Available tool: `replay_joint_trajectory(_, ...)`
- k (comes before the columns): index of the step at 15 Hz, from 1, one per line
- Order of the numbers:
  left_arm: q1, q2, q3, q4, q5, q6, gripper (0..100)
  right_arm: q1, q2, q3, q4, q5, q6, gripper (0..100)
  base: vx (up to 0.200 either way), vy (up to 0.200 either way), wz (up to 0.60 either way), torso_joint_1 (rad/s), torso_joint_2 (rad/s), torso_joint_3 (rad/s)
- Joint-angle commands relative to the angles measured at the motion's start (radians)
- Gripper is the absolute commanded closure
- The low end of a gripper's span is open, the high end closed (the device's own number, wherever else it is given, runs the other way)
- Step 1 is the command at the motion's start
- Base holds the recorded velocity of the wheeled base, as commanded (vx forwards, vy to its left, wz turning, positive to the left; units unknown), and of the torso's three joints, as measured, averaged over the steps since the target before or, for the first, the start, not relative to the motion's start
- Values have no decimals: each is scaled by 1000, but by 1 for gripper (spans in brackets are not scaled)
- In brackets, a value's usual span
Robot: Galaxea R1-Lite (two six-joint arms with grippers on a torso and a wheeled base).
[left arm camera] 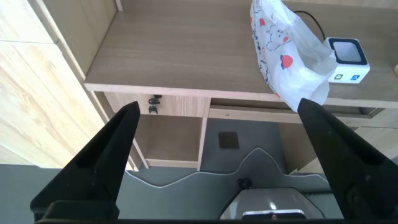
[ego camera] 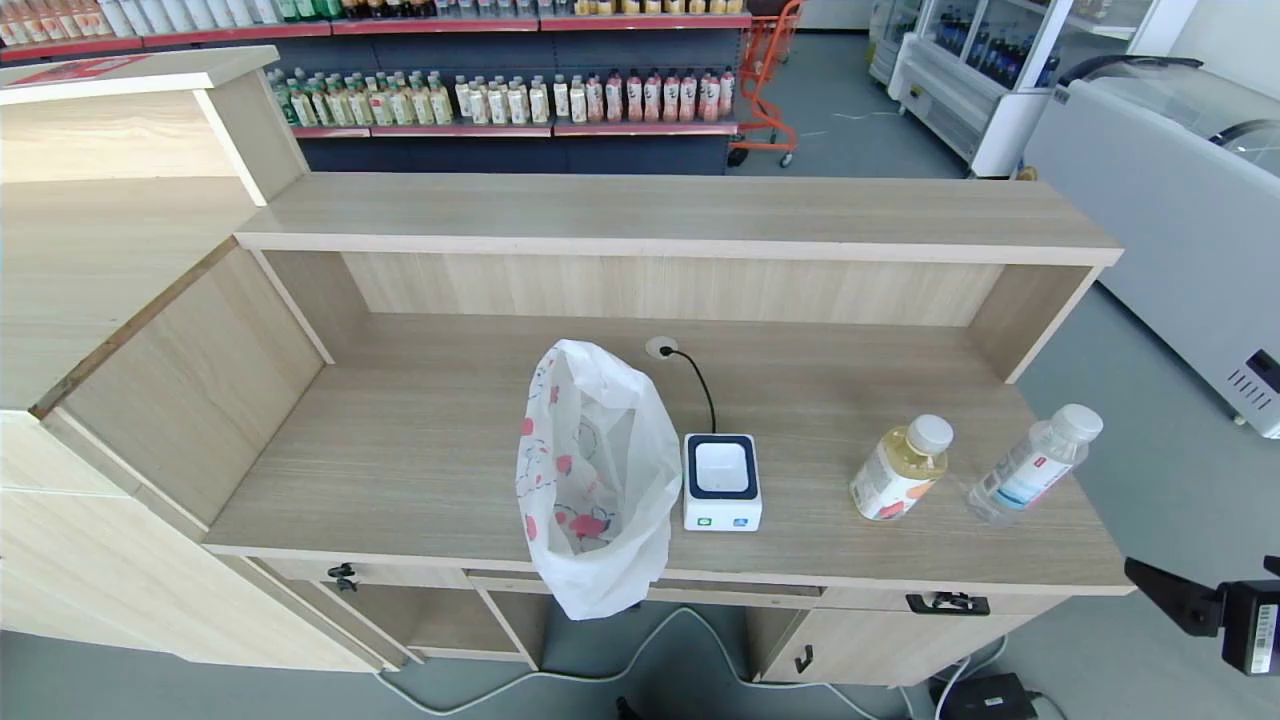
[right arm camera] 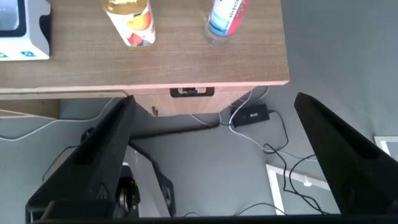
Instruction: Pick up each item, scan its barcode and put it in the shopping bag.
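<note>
On the wooden counter point(ego camera: 420, 450) a white plastic shopping bag point(ego camera: 595, 480) with red prints stands open, its rim leaning out over the front edge. Right of it sits the white barcode scanner point(ego camera: 721, 480). Farther right stand a yellowish drink bottle point(ego camera: 900, 470) and a clear water bottle point(ego camera: 1035, 465), both upright with white caps. My right gripper point(right arm camera: 211, 162) is open and holds nothing, high in front of the counter's right end, with the drink bottle point(right arm camera: 132, 22) and water bottle point(right arm camera: 225, 22) beyond it. My left gripper point(left arm camera: 217, 162) is open and holds nothing, high in front of the counter near the bag point(left arm camera: 286, 56).
A raised wooden ledge point(ego camera: 680, 215) runs along the counter's back, with side walls at both ends. The scanner's black cable point(ego camera: 700, 385) leads to a hole in the top. Drawer handles point(ego camera: 947, 603) line the front. Cables and a power brick point(right arm camera: 250, 115) lie on the floor.
</note>
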Motion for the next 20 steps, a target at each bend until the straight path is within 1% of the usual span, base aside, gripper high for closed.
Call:
replay_joint_trajectory(1, 0, 0, 0, 0, 0, 0, 0, -3, 25, 46, -7, 3, 2, 0, 0, 0, 0, 0, 0, 0)
replay_joint_trajectory(3, 0, 0, 0, 0, 0, 0, 0, -3, 90, 52, -52, 6, 9, 0, 0, 0, 0, 0, 0, 0)
replay_joint_trajectory(4, 0, 0, 0, 0, 0, 0, 0, -3, 186, 64, -169, 12, 8, 0, 0, 0, 0, 0, 0, 0)
replay_joint_trajectory(6, 0, 0, 0, 0, 0, 0, 0, -1, 407, 90, -503, 17, 8, 0, 0, 0, 0, 0, 0, 0)
replay_joint_trajectory(7, 0, 0, 0, 0, 0, 0, 0, 0, 499, 92, -624, 39, 2, 0, 0, 0, 0, 0, 0, 0)
replay_joint_trajectory(8, 0, 0, 0, 0, 0, 0, 0, 0, 613, 93, -777, 80, -21, 0, 0, 0, 0, 0, 0, 0)
replay_joint_trajectory(9, 0, 0, 0, 0, 0, 0, 0, -1, 673, 85, -836, 97, -44, 0, 0, 0, 0, 0, 0, 0)
replay_joint_trajectory(15, 0, 0, 0, 0, 0, 0, 0, -21, 829, 61, -897, 94, -52, 0, 0, 0, 0, 0, 0, 0)
replay_joint_trajectory(16, 0, 0, 0, 0, 0, 0, 0, -11, 881, 36, -965, 103, -49, 0, 0, 0, 0, 0, 0, 0)
replay_joint_trajectory(18, 0, 0, 0, 0, 0, 0, 0, 9, 937, 30, -1020, 155, -41, 0, 0, 0, 0, 0, 0, 0)
replay_joint_trajectory(19, 0, 0, 0, 0, 0, 0, 0, 9, 973, 21, -1047, 164, -41, 0, 0, 0, 0, 0, 0, 0)
replay_joint_trajectory(20, 0, 0, 0, 0, 0, 0, 0, 9, 1012, 10, -1103, 167, -41, 0, 0, 0, 0, 0, 0, 0)
